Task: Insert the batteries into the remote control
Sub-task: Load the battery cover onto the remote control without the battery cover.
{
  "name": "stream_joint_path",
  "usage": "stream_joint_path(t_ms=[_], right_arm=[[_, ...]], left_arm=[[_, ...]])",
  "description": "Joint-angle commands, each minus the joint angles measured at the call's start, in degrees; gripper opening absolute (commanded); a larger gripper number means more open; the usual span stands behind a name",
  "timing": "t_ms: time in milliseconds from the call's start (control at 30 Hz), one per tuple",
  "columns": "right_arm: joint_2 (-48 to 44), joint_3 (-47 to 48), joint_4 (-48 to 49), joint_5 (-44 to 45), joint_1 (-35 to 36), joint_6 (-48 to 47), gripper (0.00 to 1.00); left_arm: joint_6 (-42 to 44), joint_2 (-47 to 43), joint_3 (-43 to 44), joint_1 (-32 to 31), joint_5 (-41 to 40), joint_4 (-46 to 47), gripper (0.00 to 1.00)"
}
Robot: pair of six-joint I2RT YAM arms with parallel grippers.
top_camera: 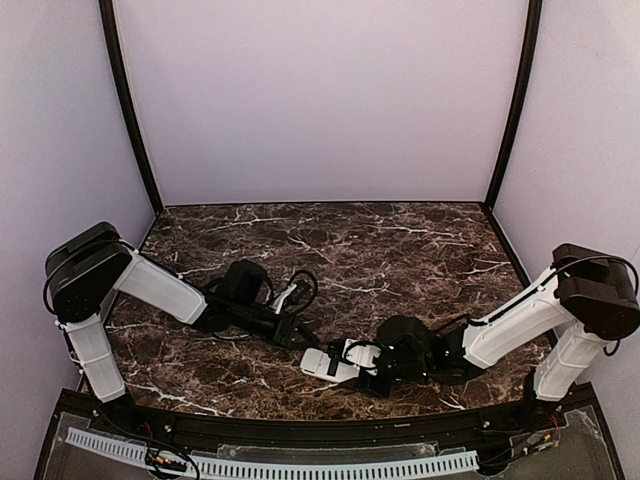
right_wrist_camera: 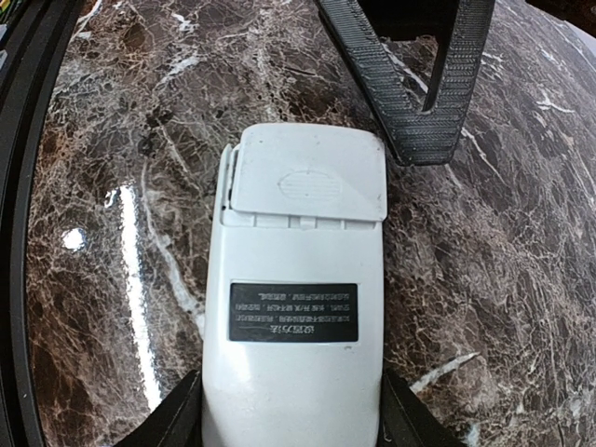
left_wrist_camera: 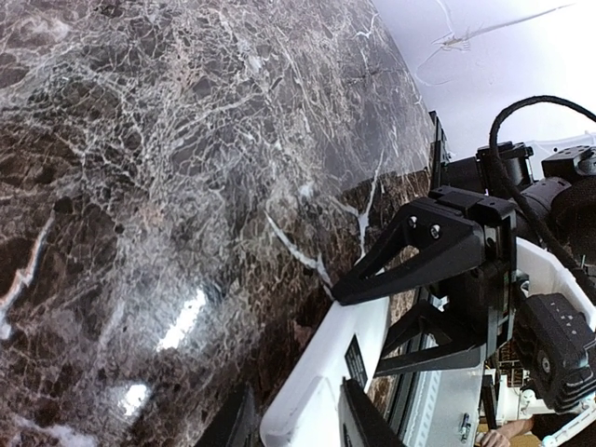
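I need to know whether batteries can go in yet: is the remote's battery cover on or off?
On: the battery cover sits over the remote control's back, left edge slightly askew.

The top external camera sits high behind the two arm bases, looking forward and down over the whole dark brown, white-veined marble tabletop (top_camera: 380, 250) from afar. The left wrist camera skims low across that marble toward the black-and-white right arm (left_wrist_camera: 559, 345). The right wrist camera looks steeply down, very close, on the white rectangular plastic remote control (right_wrist_camera: 293, 372); all three views share it.
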Motion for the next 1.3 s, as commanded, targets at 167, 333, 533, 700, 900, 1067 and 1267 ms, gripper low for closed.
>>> stream_joint_path(t_ms=[167, 333, 533, 700, 900, 1067, 1267], right_arm=[[-0.6, -0.8, 0.9, -1.0, 0.5, -0.3, 0.0], [-0.5, -0.8, 0.9, -1.0, 0.5, -0.3, 0.0], [-0.7, -0.8, 0.9, -0.9, 0.6, -0.2, 0.0], [-0.7, -0.9, 0.9, -1.1, 0.6, 0.0, 0.0], [-0.6, -0.9, 0.9, -1.0, 0.5, 0.1, 0.0], [-0.6, -0.7, 0.9, -0.9, 0.5, 0.1, 0.0], [-0.6, -0.8, 0.9, -0.5, 0.6, 0.1, 0.0]], left_arm=[[0.7, 0.0, -1.0, -0.6, 0.9, -0.6, 0.3], [1.0, 0.0, -1.2, -0.7, 1.1, -1.1, 0.29], [0.8, 0.0, -1.4, -0.8, 1.2, -0.7, 0.27], [0.8, -0.2, -1.6, -1.0, 1.2, -0.6, 0.25], [0.9, -0.6, -1.7, -1.2, 1.4, -0.9, 0.22], [1.0, -1.0, -1.6, -1.4, 0.8, -1.3, 0.23], [2.0, -2.3, -1.3, -1.4, -1.3, -3.6, 0.31]])
